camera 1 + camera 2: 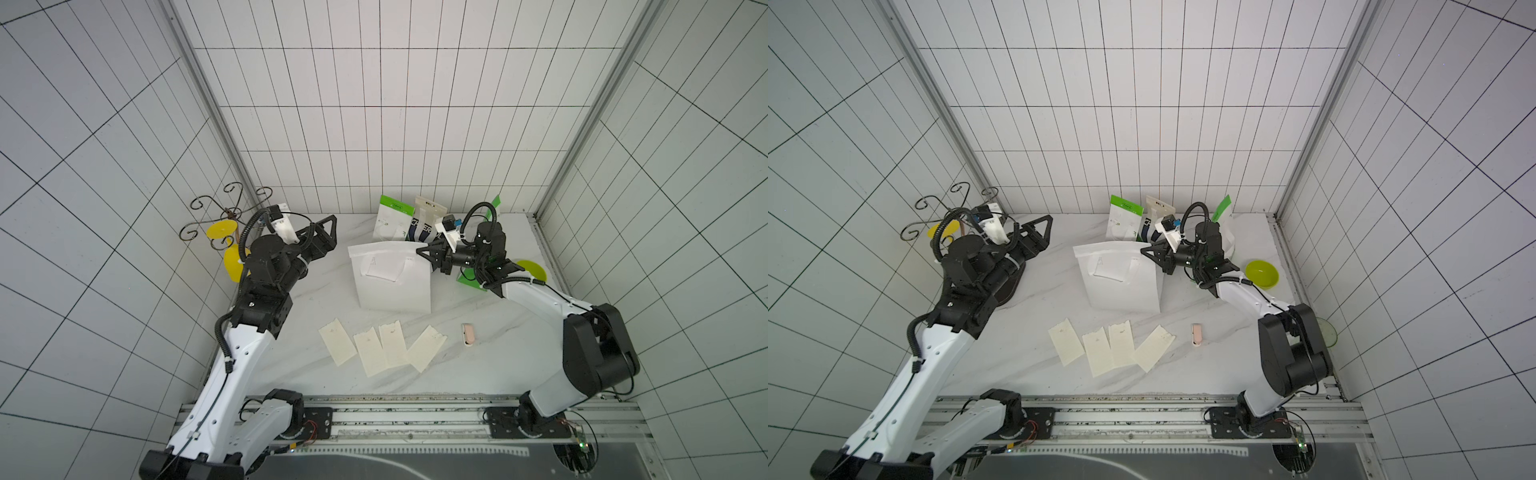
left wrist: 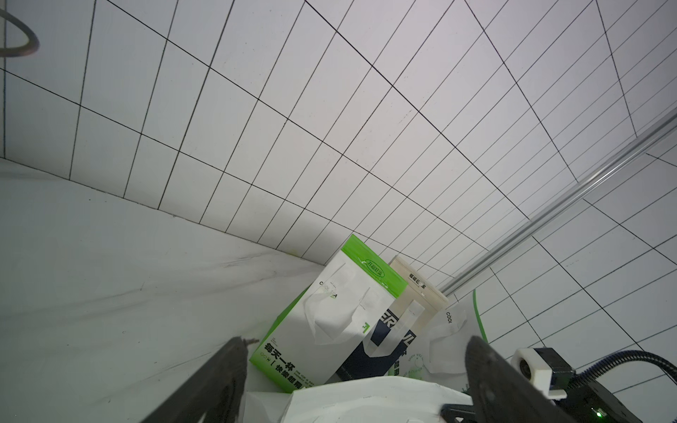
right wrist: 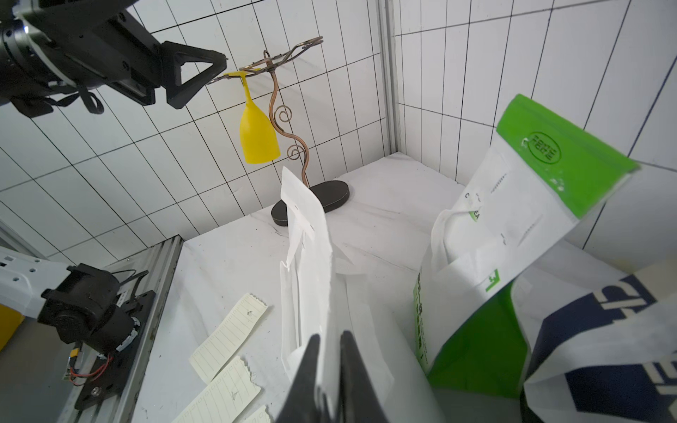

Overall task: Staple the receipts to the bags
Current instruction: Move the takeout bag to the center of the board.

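Observation:
A plain white bag (image 1: 390, 282) (image 1: 1121, 278) stands tilted at mid-table, its handle folded against its face. My right gripper (image 1: 422, 253) (image 1: 1144, 252) (image 3: 328, 335) is shut on that bag's top right corner; the paper edge (image 3: 311, 234) runs up between the two fingers. A white-and-green bag (image 1: 392, 216) (image 3: 513, 227), a navy bag (image 1: 422, 228) (image 2: 370, 351) and another white-and-green bag (image 1: 1223, 216) lean at the back wall. Several cream receipts (image 1: 370, 351) (image 1: 1066, 340) (image 3: 229, 335) lie flat side by side near the front. My left gripper (image 1: 333, 232) (image 2: 357, 340) hangs open left of the white bag, holding nothing.
A small pink stapler (image 1: 468, 333) (image 1: 1198, 334) lies right of the receipts. A wire stand with a yellow glass (image 1: 226, 216) (image 3: 256, 128) fills the back left corner. A lime bowl (image 1: 532, 270) (image 1: 1261, 274) sits beside the right arm. A metal rail (image 1: 415, 415) borders the front.

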Motion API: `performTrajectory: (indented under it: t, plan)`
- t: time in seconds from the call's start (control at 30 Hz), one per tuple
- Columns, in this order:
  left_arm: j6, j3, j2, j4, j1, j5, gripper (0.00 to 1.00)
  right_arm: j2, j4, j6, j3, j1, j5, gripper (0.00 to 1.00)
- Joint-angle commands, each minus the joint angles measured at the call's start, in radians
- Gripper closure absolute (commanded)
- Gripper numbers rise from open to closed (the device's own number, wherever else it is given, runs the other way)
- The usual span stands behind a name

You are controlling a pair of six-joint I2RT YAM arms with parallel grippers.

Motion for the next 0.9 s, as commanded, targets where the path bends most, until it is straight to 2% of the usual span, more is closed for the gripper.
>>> performTrajectory:
  t: [0.0, 0.07, 0.17, 0.3, 0.37, 0.53, 0.63, 0.7, 0.8, 0.87]
  plan:
    - [0.015, -0.002, 0.004, 0.014, -0.031, -0.004, 0.08, -0.049, -0.006, -0.027, -0.060, -0.009, 0.028, 0.65]
    - [0.011, -0.007, 0.005, 0.014, -0.045, 0.004, 0.07, -0.076, 0.008, 0.004, -0.073, -0.008, 0.068, 0.53]
    - [-0.003, -0.023, -0.001, 0.031, -0.059, 0.029, 0.06, -0.135, 0.031, 0.057, -0.104, -0.007, 0.144, 0.45]
    - [-0.020, -0.051, -0.030, 0.027, -0.064, 0.034, 0.05, -0.233, 0.042, 0.141, -0.161, 0.013, 0.262, 0.39]
    - [-0.019, -0.052, -0.037, -0.025, -0.064, 0.013, 0.05, -0.291, -0.017, 0.165, -0.185, 0.056, 0.381, 0.39]
    - [-0.015, -0.116, -0.088, -0.028, -0.064, -0.003, 0.05, -0.439, -0.201, 0.240, -0.274, 0.245, 0.635, 0.40]
    - [-0.004, -0.151, -0.135, -0.024, -0.064, -0.019, 0.05, -0.563, -0.209, 0.327, -0.394, 0.335, 0.664, 0.40]
    - [0.008, -0.168, -0.160, -0.026, -0.064, -0.026, 0.05, -0.602, -0.219, 0.369, -0.455, 0.370, 0.615, 0.41]
    - [0.015, -0.188, -0.184, -0.028, -0.064, -0.030, 0.05, -0.571, -0.192, 0.395, -0.515, 0.442, 0.596, 0.41]
    - [0.020, -0.197, -0.194, -0.031, -0.064, -0.028, 0.05, -0.495, -0.142, 0.392, -0.527, 0.503, 0.601, 0.41]
